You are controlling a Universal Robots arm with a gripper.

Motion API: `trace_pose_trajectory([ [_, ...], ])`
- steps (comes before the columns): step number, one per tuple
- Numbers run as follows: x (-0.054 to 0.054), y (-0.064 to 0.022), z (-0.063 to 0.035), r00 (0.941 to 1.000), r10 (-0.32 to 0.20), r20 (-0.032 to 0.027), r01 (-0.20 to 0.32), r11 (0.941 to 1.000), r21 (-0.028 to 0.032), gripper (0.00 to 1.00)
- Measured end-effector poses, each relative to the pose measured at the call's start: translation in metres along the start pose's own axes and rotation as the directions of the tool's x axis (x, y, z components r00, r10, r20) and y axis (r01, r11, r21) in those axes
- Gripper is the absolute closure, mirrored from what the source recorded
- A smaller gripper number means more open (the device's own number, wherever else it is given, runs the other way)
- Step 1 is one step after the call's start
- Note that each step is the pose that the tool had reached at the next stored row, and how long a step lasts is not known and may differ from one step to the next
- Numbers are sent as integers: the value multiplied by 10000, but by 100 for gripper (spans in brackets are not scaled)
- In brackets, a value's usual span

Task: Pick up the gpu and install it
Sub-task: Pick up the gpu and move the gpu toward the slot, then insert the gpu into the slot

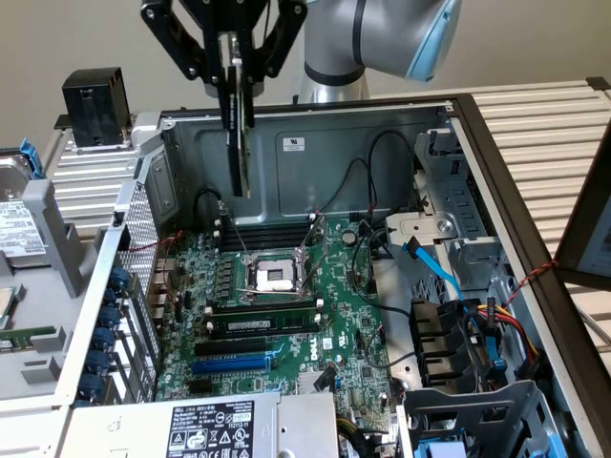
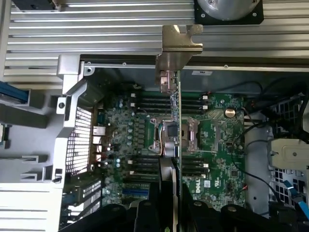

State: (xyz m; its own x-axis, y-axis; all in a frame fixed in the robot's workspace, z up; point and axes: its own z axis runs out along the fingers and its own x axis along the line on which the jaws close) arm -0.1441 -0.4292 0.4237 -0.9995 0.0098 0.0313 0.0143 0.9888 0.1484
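Exterior view: one pincer (image 1: 235, 69) clamped on one gpu (image 1: 239, 143), edge-on above one motherboard (image 1: 334, 315) in one case (image 1: 315, 143).

Silver arm (image 1: 334, 43), blue cap (image 1: 431, 43), black end effector (image 1: 234, 74)

A big green circuit board (image 1: 334, 320) lies in the open grey metal case (image 1: 315, 157). A black box (image 1: 93, 105) sits upper left.

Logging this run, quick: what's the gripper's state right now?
The gripper: closed on the gpu, holding it edge-down above the open computer case.
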Motion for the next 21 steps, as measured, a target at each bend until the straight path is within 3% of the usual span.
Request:
trace_pose_trajectory([
  [2, -81, -26, -6, 10000, 1, -22, -1, 10000, 0, 73],
  [5, -109, -33, -8, 10000, 10, -72, -10, 10000, 0, 73],
  [19, -109, -33, -8, 10000, 10, -73, -10, 10000, 0, 73],
  [21, -105, -22, -4, 10000, -75, -30, 75, 10000, 9, 73],
])
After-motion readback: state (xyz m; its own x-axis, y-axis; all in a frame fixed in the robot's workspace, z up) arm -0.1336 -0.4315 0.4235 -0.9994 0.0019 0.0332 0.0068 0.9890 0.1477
